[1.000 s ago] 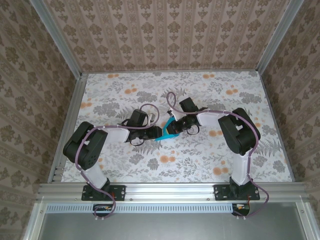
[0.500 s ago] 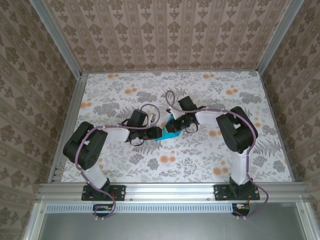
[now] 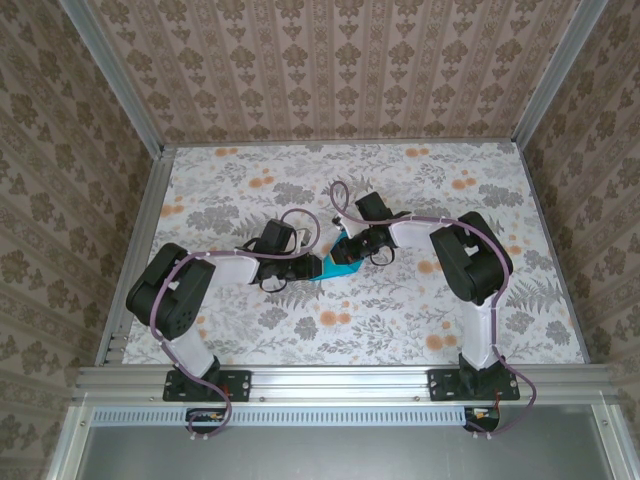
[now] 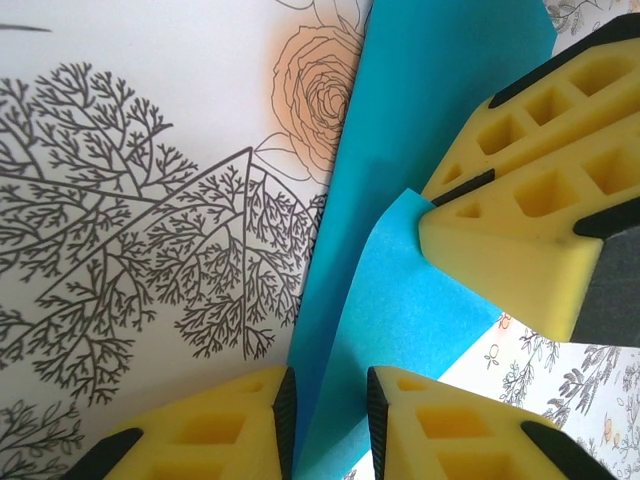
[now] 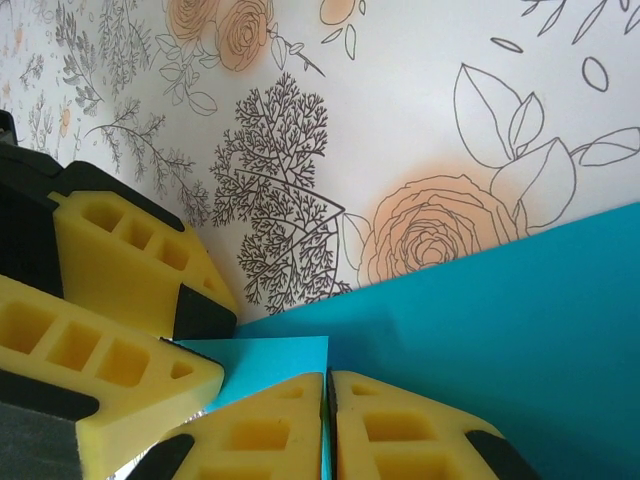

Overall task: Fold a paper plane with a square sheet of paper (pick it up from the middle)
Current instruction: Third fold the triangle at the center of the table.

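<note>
The right gripper [image 5: 327,390] has its yellow pads pressed together on a raised fold of the teal-blue sheet of paper [image 5: 520,320], which lies part-folded mid-table [image 3: 400,320]. The left gripper [image 4: 328,395], just beside it, stands narrowly parted astride the sheet's edge. Whether its pads pinch the paper I cannot tell.

Table covering [image 3: 400,320]: white, grey foliage, orange roses. Walls [image 3: 330,70]: 3, brown damask stripes. Aluminium frame rails [image 3: 340,382] at edges.
</note>
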Tool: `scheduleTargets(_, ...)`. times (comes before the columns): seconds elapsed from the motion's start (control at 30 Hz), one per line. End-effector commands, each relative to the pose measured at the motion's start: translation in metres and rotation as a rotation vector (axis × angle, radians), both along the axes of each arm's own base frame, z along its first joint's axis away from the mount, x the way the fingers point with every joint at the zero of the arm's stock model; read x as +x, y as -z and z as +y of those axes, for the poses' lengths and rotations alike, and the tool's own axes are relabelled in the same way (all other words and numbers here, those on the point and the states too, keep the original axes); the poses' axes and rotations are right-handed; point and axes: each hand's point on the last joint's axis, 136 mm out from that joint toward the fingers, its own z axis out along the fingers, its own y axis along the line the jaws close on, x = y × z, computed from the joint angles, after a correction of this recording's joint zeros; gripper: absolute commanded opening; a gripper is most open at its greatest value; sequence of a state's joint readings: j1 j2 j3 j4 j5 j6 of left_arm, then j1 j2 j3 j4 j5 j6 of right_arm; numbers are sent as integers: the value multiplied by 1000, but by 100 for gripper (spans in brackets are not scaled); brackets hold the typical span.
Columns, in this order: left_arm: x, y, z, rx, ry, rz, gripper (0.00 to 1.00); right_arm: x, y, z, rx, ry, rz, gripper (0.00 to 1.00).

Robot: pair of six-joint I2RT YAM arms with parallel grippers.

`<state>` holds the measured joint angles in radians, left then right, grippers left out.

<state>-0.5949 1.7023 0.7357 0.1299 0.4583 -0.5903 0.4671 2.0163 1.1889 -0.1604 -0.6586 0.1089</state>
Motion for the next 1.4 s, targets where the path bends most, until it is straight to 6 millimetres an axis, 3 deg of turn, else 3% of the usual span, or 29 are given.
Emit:
scheduleTargets(0.0,-16,14,10,72,22,56,27,7,0,0,-6,-1,1,11)
scheduleTargets(0.9,-17,17,15,125,27,53,20,9,14,1,-61,-36,32,12)
scheduleTargets(1.37,-8,-31,-1,43,22,-57,26,9,21,-1,-95,-27,57,12)
